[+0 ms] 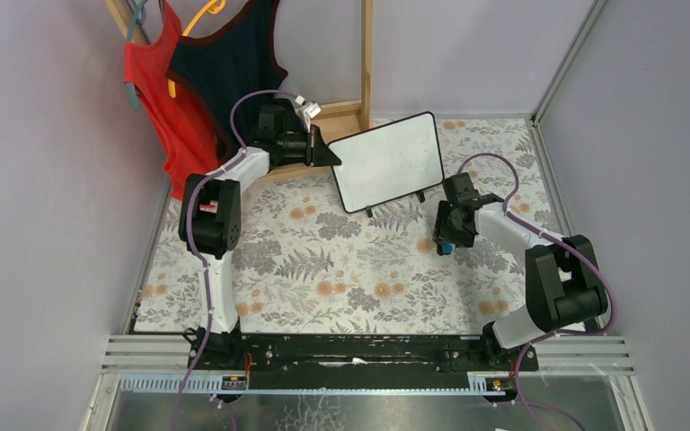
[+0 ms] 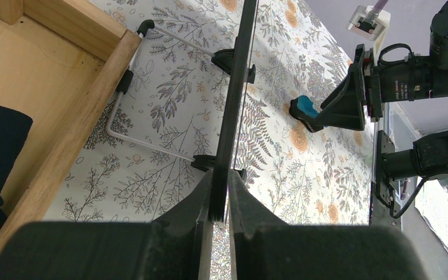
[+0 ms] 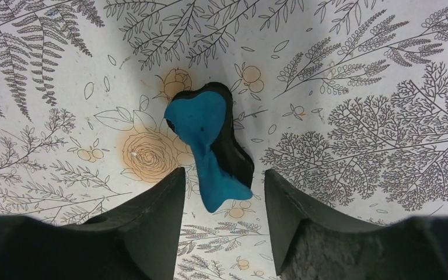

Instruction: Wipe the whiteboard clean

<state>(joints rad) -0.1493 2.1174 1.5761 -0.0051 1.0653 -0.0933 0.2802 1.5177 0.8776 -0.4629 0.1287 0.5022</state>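
Top external shows the left pincer (image 1: 332,155) clamped on the whiteboard (image 1: 388,162), apparently to steady it, propped near the far edge of the counter (image 1: 323,269), while the right pincer (image 3: 223,175) gapes around a blue eraser (image 3: 201,125).

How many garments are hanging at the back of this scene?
2. A red top hangs at the far left; a dark top hangs just right of it, overlapping its edge. Anything behind them would be hidden.

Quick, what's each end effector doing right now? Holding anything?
Left end effector: closed on the whiteboard's edge.
Right end effector: open, fingers either side of a blue eraser, not gripping it.
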